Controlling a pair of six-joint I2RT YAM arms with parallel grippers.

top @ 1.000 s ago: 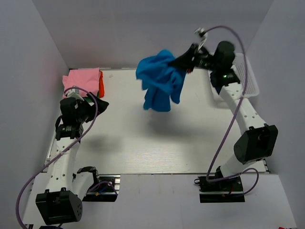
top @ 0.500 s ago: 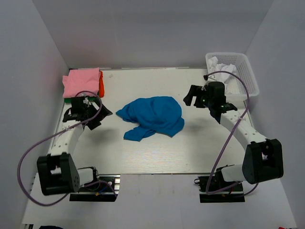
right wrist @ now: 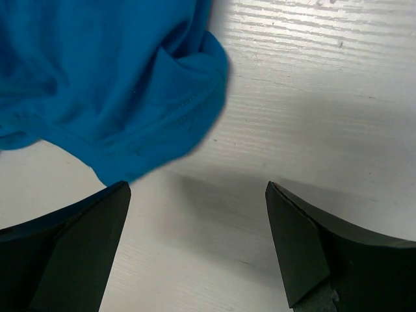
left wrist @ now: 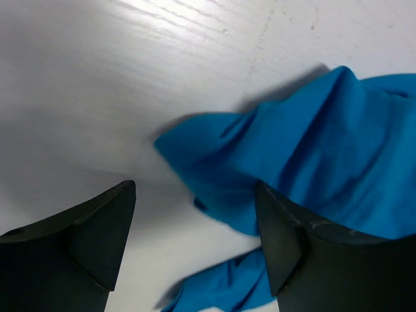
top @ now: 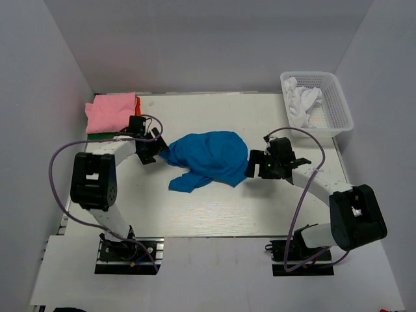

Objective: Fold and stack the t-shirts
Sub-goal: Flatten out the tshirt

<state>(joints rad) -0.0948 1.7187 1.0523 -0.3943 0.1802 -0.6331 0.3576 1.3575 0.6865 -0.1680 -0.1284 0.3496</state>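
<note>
Blue t-shirt crumpled on desk between left end effector and right end effector, both wide; basket back-right.

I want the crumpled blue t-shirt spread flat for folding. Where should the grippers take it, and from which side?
Probably its two outer edges. The blue t-shirt lies bunched: a pointed corner sticks out leftward before the open left gripper, a hemmed fold juts rightward before the open right gripper. Come in low from each side.
</note>
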